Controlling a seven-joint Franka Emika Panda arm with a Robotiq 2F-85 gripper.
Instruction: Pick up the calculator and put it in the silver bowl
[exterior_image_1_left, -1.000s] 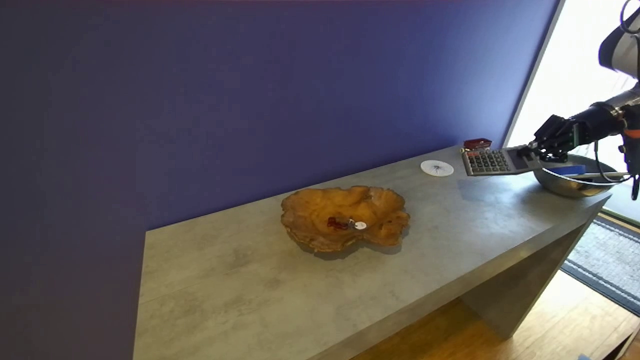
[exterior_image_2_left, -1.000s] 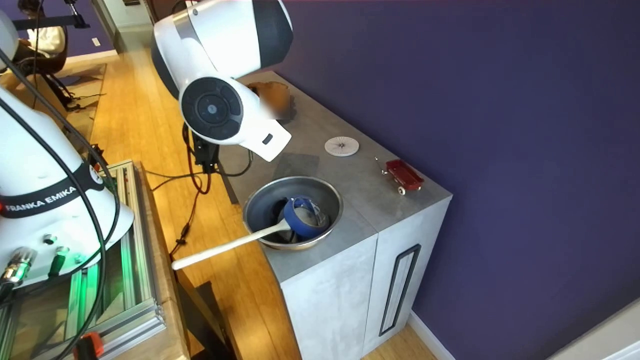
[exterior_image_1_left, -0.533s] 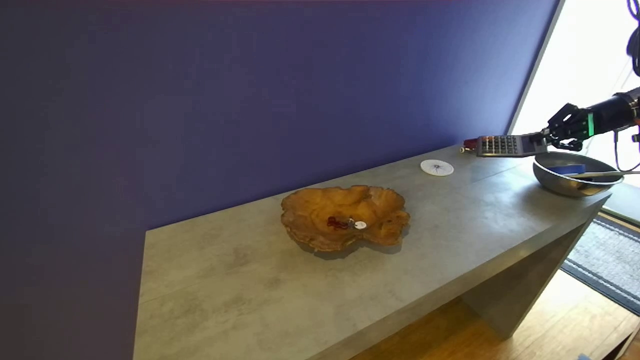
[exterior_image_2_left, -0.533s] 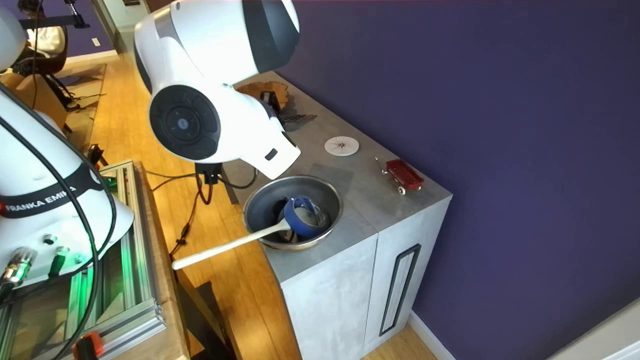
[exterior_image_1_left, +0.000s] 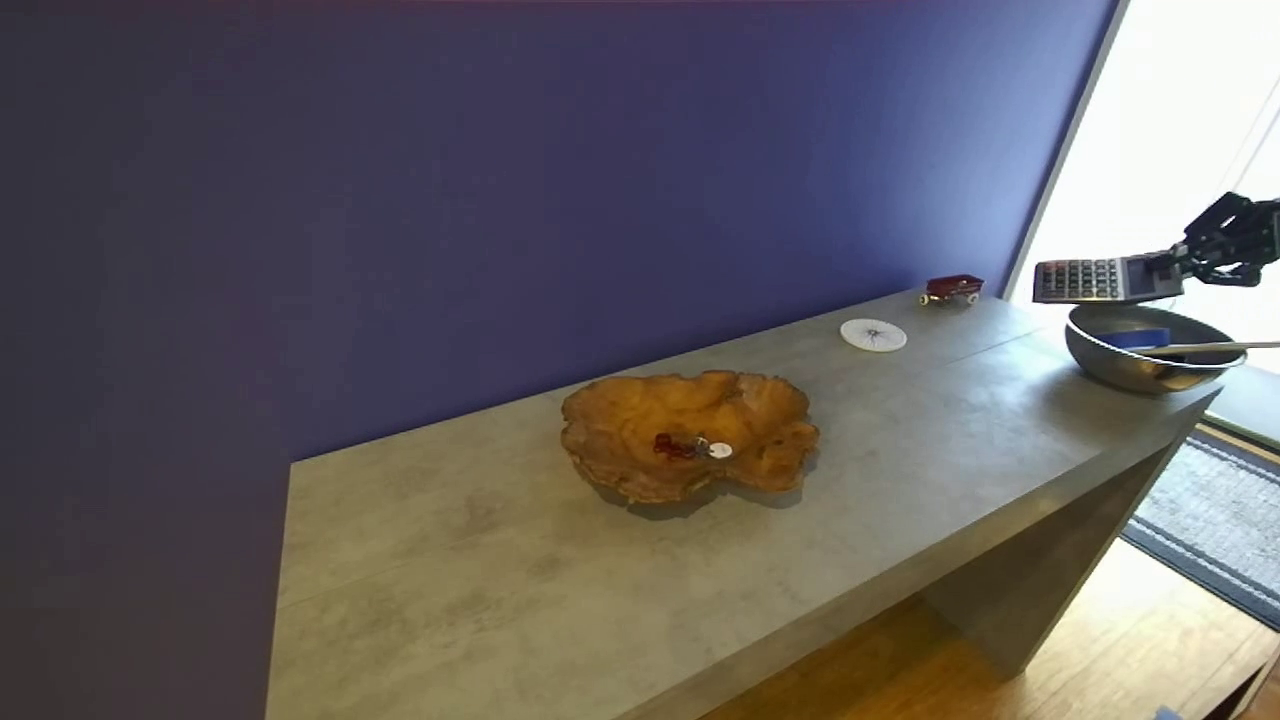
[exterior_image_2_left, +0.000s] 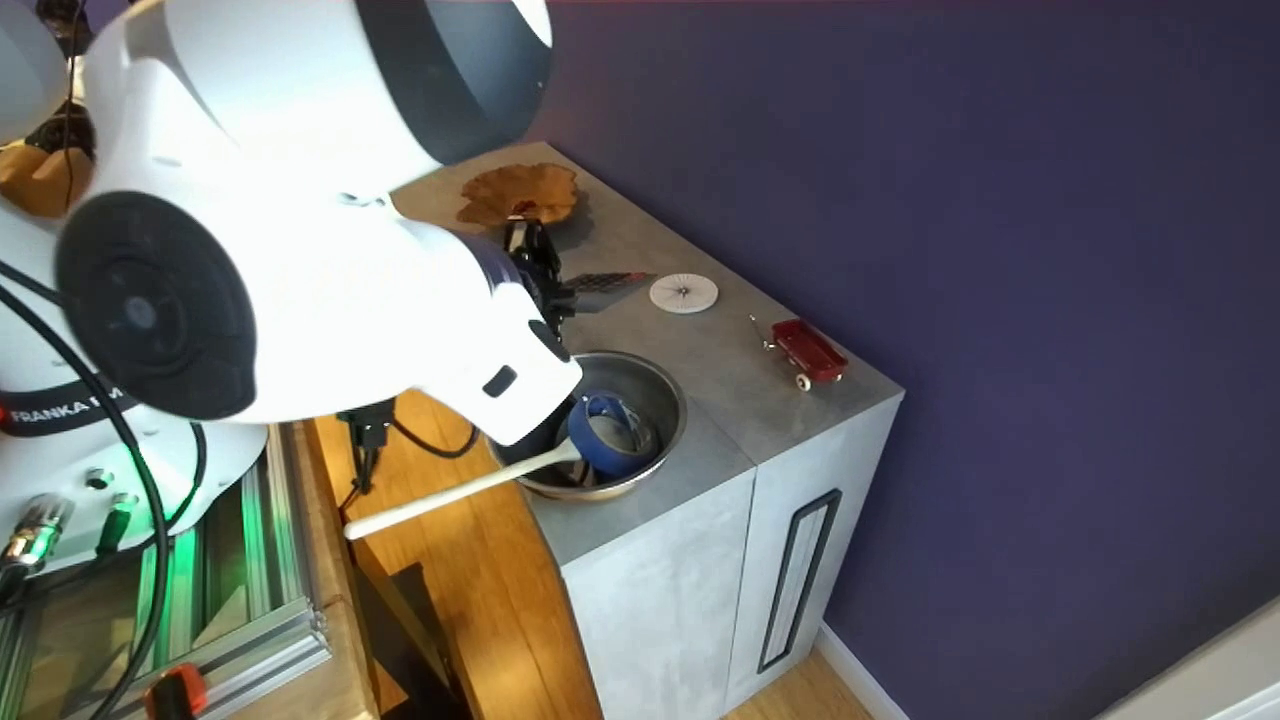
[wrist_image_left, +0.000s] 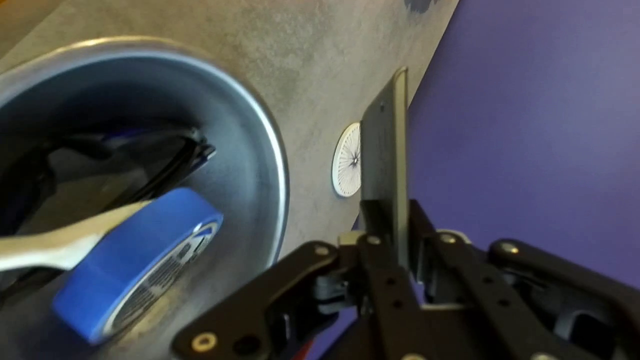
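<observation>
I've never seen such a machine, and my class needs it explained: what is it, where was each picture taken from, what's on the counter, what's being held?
It is a white robot arm ending in a black gripper, its pinching tool. Two views come from cameras outside the robot; the close-up comes from a wrist camera. The gripper holds a calculator by its display end, in the air. On the grey counter are a wooden bowl, a white disc, a red toy wagon and a silver bowl containing blue tape among other things.
</observation>
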